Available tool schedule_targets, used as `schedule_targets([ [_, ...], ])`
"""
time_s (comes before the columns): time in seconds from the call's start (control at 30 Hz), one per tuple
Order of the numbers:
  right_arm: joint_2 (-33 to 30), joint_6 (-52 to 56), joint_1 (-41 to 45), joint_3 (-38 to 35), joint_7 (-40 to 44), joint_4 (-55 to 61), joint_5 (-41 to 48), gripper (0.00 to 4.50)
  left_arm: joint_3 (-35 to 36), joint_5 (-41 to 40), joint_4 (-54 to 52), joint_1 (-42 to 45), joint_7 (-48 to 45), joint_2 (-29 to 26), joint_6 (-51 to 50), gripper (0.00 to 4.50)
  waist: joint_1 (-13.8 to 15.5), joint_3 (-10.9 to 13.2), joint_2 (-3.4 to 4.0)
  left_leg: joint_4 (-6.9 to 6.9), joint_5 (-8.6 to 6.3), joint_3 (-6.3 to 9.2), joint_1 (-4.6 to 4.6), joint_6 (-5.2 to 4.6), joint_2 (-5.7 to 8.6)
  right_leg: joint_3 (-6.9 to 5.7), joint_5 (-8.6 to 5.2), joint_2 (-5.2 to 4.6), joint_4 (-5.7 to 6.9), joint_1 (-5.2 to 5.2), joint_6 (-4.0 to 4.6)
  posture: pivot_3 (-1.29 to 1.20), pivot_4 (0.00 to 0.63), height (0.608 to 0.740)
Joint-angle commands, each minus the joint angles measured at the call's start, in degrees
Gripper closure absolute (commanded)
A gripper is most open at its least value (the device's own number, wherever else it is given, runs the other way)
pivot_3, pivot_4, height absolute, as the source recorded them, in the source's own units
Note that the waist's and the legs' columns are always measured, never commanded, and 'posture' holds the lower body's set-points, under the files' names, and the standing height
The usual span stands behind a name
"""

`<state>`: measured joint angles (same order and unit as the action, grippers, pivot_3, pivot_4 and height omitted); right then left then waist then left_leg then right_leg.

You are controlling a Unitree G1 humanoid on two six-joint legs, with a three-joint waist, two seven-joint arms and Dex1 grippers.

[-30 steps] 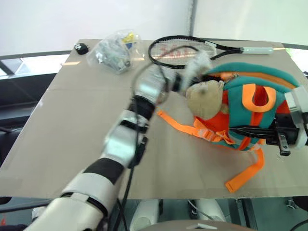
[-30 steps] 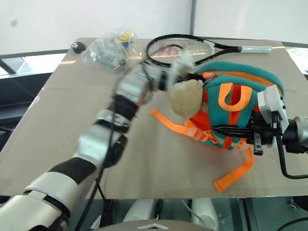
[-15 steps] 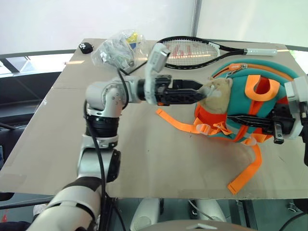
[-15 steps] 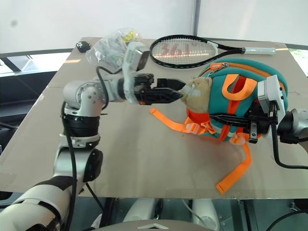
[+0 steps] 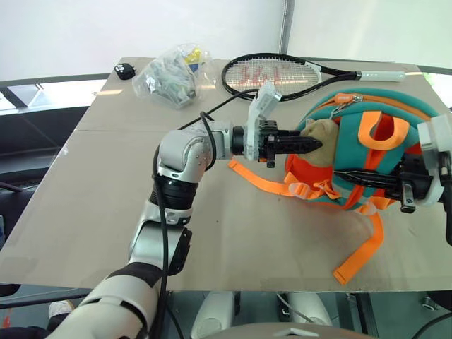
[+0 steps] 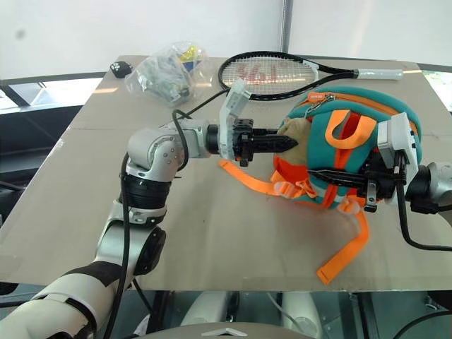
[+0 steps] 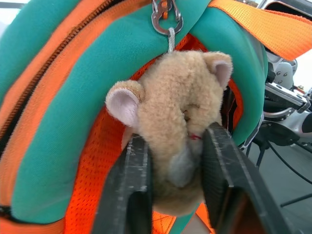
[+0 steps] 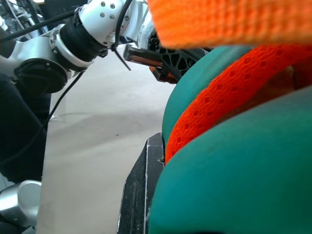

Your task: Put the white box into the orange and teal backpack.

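Observation:
The orange and teal backpack (image 5: 367, 152) stands on the table at the right, with its tan plush toy (image 5: 319, 134) hanging from a zipper ring. My left gripper (image 5: 311, 145) points level toward the backpack and is shut on the plush toy (image 7: 170, 117), one black finger (image 7: 134, 185) on each side of it. From the right, my right gripper (image 5: 342, 174) reaches in and is shut on the backpack's teal and orange fabric (image 8: 234, 161). The white box is out of view.
A tennis racket (image 5: 282, 74), a clear plastic bag of items (image 5: 169, 74) and a small black object (image 5: 125, 70) lie at the far side of the brown table (image 5: 85, 191). Long orange straps (image 5: 361, 254) trail toward the front edge.
My left gripper, open beside the plush toy half a second ago, has shut on it, and the arm has moved a little toward the backpack. The right gripper has stayed put.

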<state>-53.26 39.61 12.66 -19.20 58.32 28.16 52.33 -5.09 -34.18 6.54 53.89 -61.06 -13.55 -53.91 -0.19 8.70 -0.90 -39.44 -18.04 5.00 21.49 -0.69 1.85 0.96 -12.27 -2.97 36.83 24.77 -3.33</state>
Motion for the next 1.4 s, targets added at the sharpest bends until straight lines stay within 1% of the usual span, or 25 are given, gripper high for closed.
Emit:
schedule_targets([
  [0.03, 1.92, -2.77, 3.06, -3.44, -7.32, -2.96, -3.36, 4.5, 6.84, -5.56, 1.51, 1.86, -1.27, -1.42, 0.29, 3.96, -0.13, 0.0, 0.0, 0.0, 0.0, 0.0, -0.01, 0.0, 0.0, 0.0, 0.0, 0.0, 0.01, 0.0, 0.0, 0.0, 0.15, 0.74],
  [0.1, 3.79, -2.81, 5.2, -4.78, -12.7, -6.0, -4.59, 4.5, 12.24, -8.94, 5.48, 3.83, -0.14, -2.9, -1.76, 3.96, -0.49, 0.0, 0.0, 0.0, 0.0, -0.05, -0.03, 0.0, 0.0, 0.04, 0.0, -0.01, 0.02, 0.01, 0.0, 0.0, 0.15, 0.74],
  [0.17, 4.66, -0.57, 6.38, -6.33, -15.07, -7.45, -2.1, 4.5, 15.13, -11.1, 8.33, 4.77, 0.38, -4.01, -3.03, 3.96, -0.53, -0.01, 0.03, 0.01, 0.0, -0.05, -0.03, 0.0, 0.0, 0.04, 0.0, 0.01, 0.02, 0.03, 0.0, 0.0, 0.15, 0.74],
  [0.23, 5.96, 0.74, 7.87, -8.41, -17.82, -8.55, 0.71, 4.5, 20.1, -14.74, 13.29, 6.06, 2.85, -4.96, -6.83, 3.96, -0.57, -0.01, 0.03, 0.07, 0.0, -0.06, -0.05, 0.0, 0.0, 0.04, 0.0, 0.02, 0.02, 0.03, 0.0, 0.0, 0.15, 0.74],
  [0.3, 6.77, 1.47, 8.96, -10.01, -20.34, -9.57, 2.05, 4.5, 22.46, -15.99, 16.14, 5.45, 4.48, -5.99, -9.18, 3.96, -0.65, -0.01, 0.03, 0.09, 0.0, -0.06, -0.05, 0.0, 0.0, 0.05, 0.0, 0.03, -0.01, 0.06, 0.0, 0.0, 0.15, 0.74],
  [0.37, 7.23, 2.35, 9.93, -11.14, -23.22, -11.01, 2.8, 4.5, 20.79, -14.3, 15.52, 1.94, 4.81, -6.98, -9.2, 3.96, -0.63, -0.01, 0.04, 0.09, 0.0, -0.04, -0.01, 0.0, -0.01, 0.04, 0.0, 0.02, -0.03, 0.06, 0.0, 0.0, 0.15, 0.74],
  [0.43, 7.78, 2.63, 11.14, -11.53, -26.81, -12.81, 1.88, 4.5, 17.43, -12.08, 12.93, -3.44, 4.75, -8.03, -9.01, 3.96, -0.7, -0.04, 0.08, 0.1, 0.0, -0.06, -0.01, 0.0, 0.01, 0.06, 0.0, -0.01, -0.04, 0.06, 0.0, 0.0, 0.15, 0.74],
  [0.6, 7.94, 3.11, 11.27, -10.9, -30.25, -12.74, 1.43, 4.5, 10.54, -9.4, 2.96, -17.87, 6.77, -9.26, -8.62, 3.96, -0.39, -0.05, 0.09, 0.14, 0.0, -0.11, 0.09, 0.01, -0.01, 0.16, 0.0, -0.08, -0.01, 0.24, 0.0, 0.0, 0.15, 0.74],
  [0.63, 8.04, 3.22, 11.38, -10.71, -31.08, -12.66, 1.29, 4.5, 9.93, -8.89, 1.57, -20.3, 7.59, -9.14, -8.2, 3.96, -0.34, -0.06, 0.1, 0.13, 0.0, -0.09, 0.09, 0.01, -0.01, 0.15, 0.0, -0.1, 0.0, 0.23, 0.0, 0.0, 0.15, 0.74],
  [0.73, 8.02, 3.12, 11.16, -10.27, -31.67, -12.28, 1.24, 4.5, 9.51, -8.31, -0.76, -23.96, 10.8, -7.97, -7.4, 3.96, -0.1, -0.07, 0.12, 0.09, 0.0, -0.1, 0.07, 0.01, 0.0, 0.21, 0.02, -0.16, 0.03, 0.21, 0.02, 0.0, 0.15, 0.74],
  [0.87, 7.99, 3.56, 10.78, -10.24, -31.56, -11.87, 2.04, 4.5, 8.39, -6.58, -1.37, -25.34, 14.56, -6.42, -5.71, 3.96, -0.02, -0.08, 0.12, 0.09, 0.0, -0.12, -0.04, 0.01, 0.01, 0.18, 0.08, -0.12, 0.03, 0.09, 0.06, 0.0, 0.15, 0.74],
  [0.93, 8.22, 3.52, 10.46, -9.65, -31.59, -11.26, 1.83, 4.5, 7.18, -2.77, 1.56, -24.42, 18.12, -4.36, -1.23, 3.96, -0.03, -0.09, 0.14, 0.11, 0.0, -0.16, -0.11, 0.0, 0.0, 0.2, 0.08, -0.09, 0.02, 0.06, 0.06, 0.0, 0.15, 0.74],
  [1.0, 7.35, 3.44, 7.46, -6.6, -29.83, -7.03, -0.12, 4.5, 9.69, -3.16, 3.55, -22.31, 20.89, -1.03, 2.25, 3.96, 0.32, -0.1, 0.13, 0.13, 0.0, -0.2, -0.14, 0.0, 0.01, 0.22, 0.08, -0.09, 0.0, 0.03, 0.06, 0.0, 0.15, 0.74],
  [1.07, 5.06, 4.46, 4.07, -1.97, -31.62, -1.29, -5.49, 4.5, 10.31, -3.82, 3.02, -21.13, 19.59, -0.58, 4.29, 3.96, 0.47, -0.1, 0.13, 0.12, 0.0, -0.17, -0.13, -0.01, 0.0, 0.18, 0.08, -0.08, -0.02, 0.02, 0.05, 0.0, 0.15, 0.74],
  [1.13, 3.93, 5.93, 2.25, -0.29, -30.98, 0.7, -5.87, 4.5, 10.51, -4.11, 2.77, -20.83, 18.99, -0.81, 5.12, 3.96, 0.28, -0.11, 0.14, 0.16, 0.0, -0.19, -0.13, 0.0, -0.02, 0.22, 0.08, -0.07, 0.0, 0.05, 0.05, 0.0, 0.15, 0.74],
  [1.17, 3.26, 6.81, 1.3, 0.04, -28.36, 0.59, -4.24, 4.5, 9.94, -3.52, 2.68, -20.79, 18.77, -1.45, 5.3, 3.96, 0.17, -0.11, 0.14, 0.16, 0.0, -0.2, -0.14, 0.0, -0.03, 0.24, 0.08, -0.05, 0.0, 0.05, 0.05, 0.0, 0.15, 0.74],
  [1.2, 3.31, 5.22, 0.01, 0.1, -27.64, -0.06, -5.9, 4.5, 8.95, -2.12, 2.38, -20.92, 18.26, -2.31, 6.84, 3.96, 0.17, -0.11, 0.14, 0.16, 0.0, -0.22, -0.15, 0.0, -0.03, 0.26, 0.08, -0.05, 0.0, 0.04, 0.05, 0.0, 0.15, 0.74],
  [1.27, 3.85, 1.99, -2.62, -0.96, -27.13, -0.74, -9.13, 3.77, 8.09, -0.94, 0.41, -21.3, 16.19, -4.15, 9.52, 2.95, 0.2, -0.11, 0.13, 0.15, 0.0, -0.23, -0.25, 0.0, 0.0, 0.25, 0.08, -0.04, -0.01, -0.06, 0.05, 0.0, 0.15, 0.74],
  [1.3, 3.37, 0.65, -4.9, -1.74, -26.02, 0.21, -10.5, 3.26, 7.8, -0.54, -1.68, -21.78, 14.67, -5.59, 10.95, 2.46, 0.24, -0.11, 0.13, 0.15, -0.01, -0.23, -0.29, -0.01, 0.0, 0.25, 0.08, -0.03, -0.01, -0.1, 0.05, 0.0, 0.15, 0.74],
  [1.37, 3.25, 0.41, -8.15, -3.81, -24.05, 2.64, -9.67, 2.92, 7.96, -0.49, -4.72, -22.61, 13.65, -7.58, 11.88, 2.1, 0.27, -0.1, 0.12, 0.17, -0.01, -0.3, -0.41, -0.01, 0.0, 0.32, 0.08, -0.02, -0.01, -0.17, 0.05, 0.0, 0.15, 0.74],
  [1.4, 3.31, 0.22, -9.87, -5.25, -23.12, 4.02, -9.04, 2.58, 7.89, -0.15, -6.38, -23.47, 12.62, -8.92, 12.92, 1.79, 0.28, -0.1, 0.12, 0.19, -0.01, -0.27, -0.4, -0.01, -0.01, 0.3, 0.08, -0.01, -0.03, -0.18, 0.05, 0.0, 0.15, 0.74],
])
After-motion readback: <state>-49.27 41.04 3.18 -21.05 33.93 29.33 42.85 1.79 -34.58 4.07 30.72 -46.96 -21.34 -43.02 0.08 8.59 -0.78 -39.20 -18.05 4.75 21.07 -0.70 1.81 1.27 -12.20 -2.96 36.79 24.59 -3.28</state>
